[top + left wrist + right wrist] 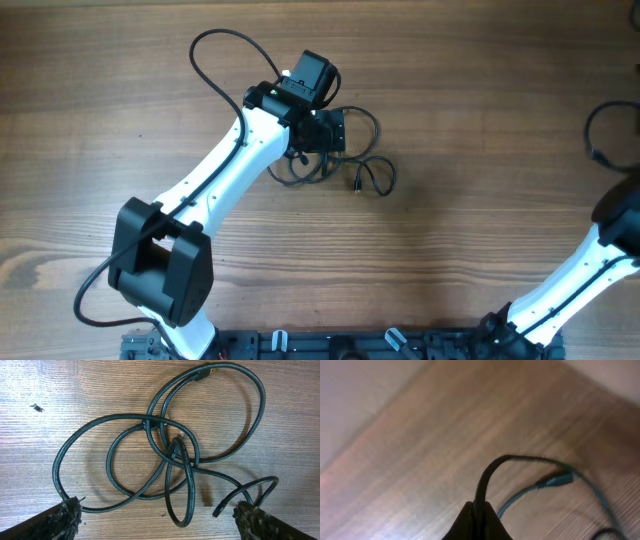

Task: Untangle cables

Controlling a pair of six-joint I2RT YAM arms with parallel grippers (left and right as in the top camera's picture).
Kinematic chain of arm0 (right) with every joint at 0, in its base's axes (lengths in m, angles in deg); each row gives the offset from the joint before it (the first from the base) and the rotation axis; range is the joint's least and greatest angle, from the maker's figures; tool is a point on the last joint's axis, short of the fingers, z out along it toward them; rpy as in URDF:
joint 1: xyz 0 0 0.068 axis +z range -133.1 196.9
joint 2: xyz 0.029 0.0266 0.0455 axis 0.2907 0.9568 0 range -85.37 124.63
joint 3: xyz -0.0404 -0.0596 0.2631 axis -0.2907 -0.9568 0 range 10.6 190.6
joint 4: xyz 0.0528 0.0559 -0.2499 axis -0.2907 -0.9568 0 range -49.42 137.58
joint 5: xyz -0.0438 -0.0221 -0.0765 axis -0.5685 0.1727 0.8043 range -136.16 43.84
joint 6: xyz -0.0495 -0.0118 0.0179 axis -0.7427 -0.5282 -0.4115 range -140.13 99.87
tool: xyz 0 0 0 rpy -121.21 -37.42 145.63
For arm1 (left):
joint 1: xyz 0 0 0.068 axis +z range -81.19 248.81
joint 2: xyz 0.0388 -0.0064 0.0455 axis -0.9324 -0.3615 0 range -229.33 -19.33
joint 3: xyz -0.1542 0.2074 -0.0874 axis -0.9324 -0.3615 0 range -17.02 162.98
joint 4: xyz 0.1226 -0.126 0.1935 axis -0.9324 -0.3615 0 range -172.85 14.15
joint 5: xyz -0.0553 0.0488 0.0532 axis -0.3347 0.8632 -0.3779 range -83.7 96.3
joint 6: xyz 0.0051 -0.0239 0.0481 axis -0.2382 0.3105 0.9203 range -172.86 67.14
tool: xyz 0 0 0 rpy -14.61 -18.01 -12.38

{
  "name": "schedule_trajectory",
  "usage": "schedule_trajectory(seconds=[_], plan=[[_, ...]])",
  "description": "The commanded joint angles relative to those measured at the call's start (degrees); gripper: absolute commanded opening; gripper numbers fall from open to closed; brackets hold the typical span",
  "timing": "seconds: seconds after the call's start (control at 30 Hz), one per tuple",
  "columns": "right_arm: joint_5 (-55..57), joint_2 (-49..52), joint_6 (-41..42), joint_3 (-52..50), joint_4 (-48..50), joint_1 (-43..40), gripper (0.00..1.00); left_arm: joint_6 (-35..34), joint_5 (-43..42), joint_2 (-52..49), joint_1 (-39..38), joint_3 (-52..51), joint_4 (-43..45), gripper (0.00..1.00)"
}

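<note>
The cables [345,165] lie in a loose tangle of black loops mid-table. My left gripper [322,128] hovers directly over them. In the left wrist view the cables [150,455] cross in overlapping loops, and my left gripper [159,516] stands wide open with one narrow loop [181,510] reaching between its fingertips [66,519]. A plug end [221,508] lies close to the right fingertip. My right gripper [479,512] is shut on a separate black cable [492,467] that arcs up and runs off to a plug [561,480]. That cable's loop [592,135] shows at the overhead view's right edge.
The wooden table [120,110] carries everything. The left arm's own thick wire [215,45] loops behind its wrist. The right arm [590,270] rises from the base at the bottom right and runs off the right edge.
</note>
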Motion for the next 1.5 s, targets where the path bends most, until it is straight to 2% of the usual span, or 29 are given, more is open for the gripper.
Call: schedule_trajectory(seconds=[0.0, 0.07, 0.1, 0.13, 0.23, 0.3, 0.43, 0.5, 0.6, 0.63, 0.73, 0.9, 0.97, 1.03, 1.13, 1.2, 1.27, 1.37, 1.47], plan=[[-3.30, 0.42, 1.33, 0.33, -0.72, -0.07, 0.44, -0.59, -0.50, 0.55, 0.07, 0.09, 0.13, 1.00], [-8.22, 0.04, 1.42, 0.37, -1.84, -0.07, 0.82, -0.61, -0.50, 0.55, 0.07, 0.09, 0.13, 1.00], [-10.14, -0.31, 1.66, 0.37, -2.54, -0.07, 0.94, -0.61, -0.50, 0.55, 0.07, 0.09, 0.17, 1.00], [-9.92, -1.18, 2.89, 0.37, -4.28, -0.07, 1.00, -0.59, -0.50, 0.55, 0.07, 0.09, 0.13, 1.00], [0.26, -3.21, 11.85, 0.37, -11.45, -0.09, 1.00, -0.59, -0.50, 0.55, 0.07, 0.09, 0.13, 1.00], [0.33, -4.83, 11.87, 0.37, -14.91, -0.13, 1.00, -0.59, -0.70, 0.55, 0.07, 0.09, 0.13, 1.00], [-6.47, -11.76, 11.39, 0.37, -25.40, -1.09, 1.00, -1.03, -2.10, 0.55, 0.07, 0.09, 0.17, 1.00], [-6.84, -13.86, 7.54, 0.37, -31.45, -1.51, 1.00, -1.03, -3.28, 0.55, 0.07, 0.07, 0.28, 1.00], [-22.64, -13.84, -5.16, 0.22, -36.65, 0.31, 0.94, -1.09, -4.07, 0.55, 0.07, 0.09, 1.05, 1.00], [-28.52, -13.86, -8.74, 0.22, -37.64, 2.71, 0.93, -4.42, -6.75, 0.63, 0.52, 0.13, 1.33, 1.00], [-30.18, -13.88, -12.87, 0.22, -38.86, 11.37, 0.93, -14.21, -12.09, 2.27, 5.49, 0.42, -0.83, 1.00], [-29.66, -13.84, -24.26, -0.26, -38.84, 32.13, 0.96, -20.28, -10.58, 3.93, 19.67, 0.22, -8.72, 0.97], [-26.27, -13.42, -24.09, -0.33, -38.86, 38.60, 0.96, -17.77, -12.28, 3.87, 24.26, 0.07, -9.11, 0.91], [-22.27, -12.70, -21.77, -0.37, -38.82, 45.40, 0.96, -12.00, -12.50, 3.78, 26.16, 0.07, -9.97, 0.83], [-16.57, -12.00, -15.41, -0.39, -37.46, 51.65, 0.96, -6.03, -12.52, 3.78, 26.05, 0.04, -11.98, 0.82], [-10.56, -12.00, -6.43, -0.39, -35.67, 52.83, 0.96, -1.95, -14.23, 3.78, 26.10, -0.15, -11.87, 0.82], [-7.28, -12.00, -1.18, -0.39, -33.59, 52.50, 0.99, -0.33, -15.76, 3.78, 25.51, -1.49, -11.04, 0.81], [-6.86, -12.00, 1.01, -0.39, -31.19, 50.51, 1.00, -0.44, -19.80, 3.78, 22.40, -6.12, -6.38, 0.74], [-9.46, -12.00, -1.49, -0.39, -31.56, 49.55, 1.00, -1.03, -19.76, 3.76, 18.14, -11.80, 0.15, 0.69]])
